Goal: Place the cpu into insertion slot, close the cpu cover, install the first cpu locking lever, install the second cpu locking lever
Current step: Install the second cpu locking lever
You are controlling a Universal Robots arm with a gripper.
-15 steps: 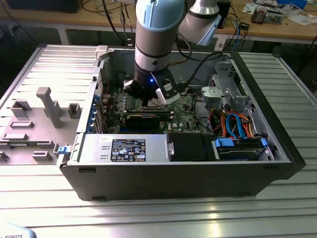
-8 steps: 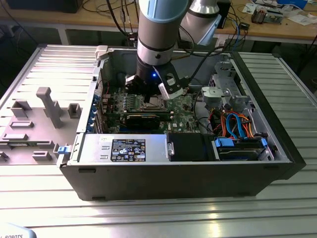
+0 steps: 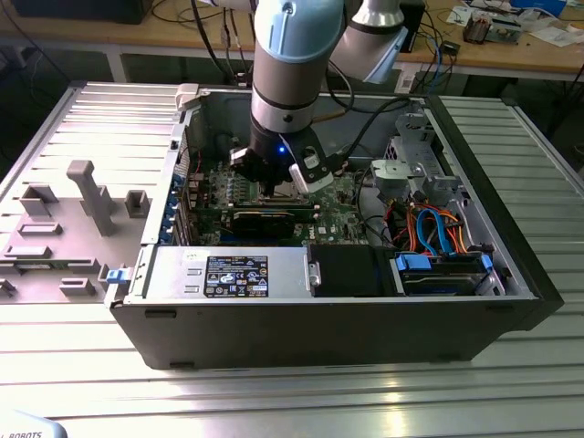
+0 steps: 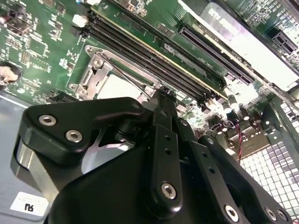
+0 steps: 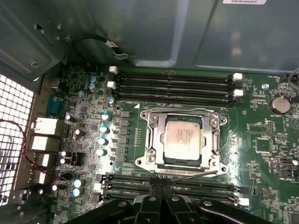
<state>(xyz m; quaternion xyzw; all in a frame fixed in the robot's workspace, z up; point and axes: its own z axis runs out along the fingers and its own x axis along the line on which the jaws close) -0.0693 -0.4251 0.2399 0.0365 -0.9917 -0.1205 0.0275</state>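
cpu [image 5: 183, 136] seated in insertion slot [image 5: 164, 163], cpu cover [image 5: 216, 135] down over it; end effector [image 5: 161, 190] fingers pinched together, empty, beside the memory slots [image 5: 173, 84].

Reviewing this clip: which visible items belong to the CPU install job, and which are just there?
Job items:
- cpu, seated in the insertion slot
- cpu cover, down around the chip
- locking lever, a thin wire along the socket edge
- gripper, just beside that lever

Bystanders:
- memory slots
- graphics card
- coin battery
- drive cables
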